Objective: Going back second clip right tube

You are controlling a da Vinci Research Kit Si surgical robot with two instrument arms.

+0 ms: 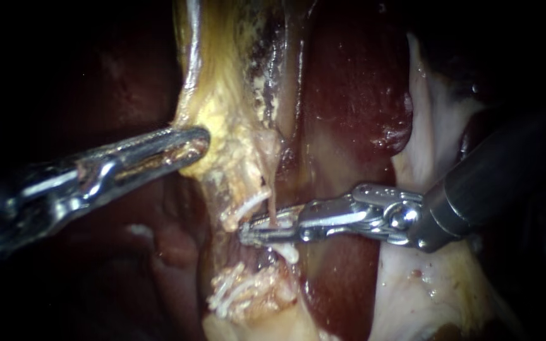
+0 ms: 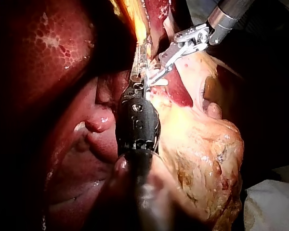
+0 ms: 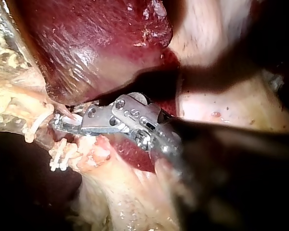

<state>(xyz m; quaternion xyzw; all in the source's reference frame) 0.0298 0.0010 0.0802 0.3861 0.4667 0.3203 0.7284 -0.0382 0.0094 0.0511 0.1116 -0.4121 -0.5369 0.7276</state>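
Note:
A thin pinkish tube [image 1: 272,201] runs down between the yellow tissue [image 1: 229,120] and the dark red liver [image 1: 349,95]. My right instrument [image 1: 255,230] comes in from the right. Its jaws stand open with a narrow gap, and the tube passes between them. A white clip [image 1: 248,205] sits just above the jaws and another white clip [image 1: 287,252] just below. In the right wrist view the right instrument [image 3: 62,123] has its jaw tips among white clips [image 3: 58,155]. My left instrument [image 1: 191,146] is shut on the edge of the yellow tissue and holds it to the left.
Several white clips or strands [image 1: 241,292] cluster lower on the stalk. Pale membrane [image 1: 437,126] lies behind my right shaft. In the left wrist view my left instrument [image 2: 139,67] lies along the yellow tissue, with liver lobes [image 2: 53,43] beside it and a white cloth [image 2: 274,202] beyond the fat.

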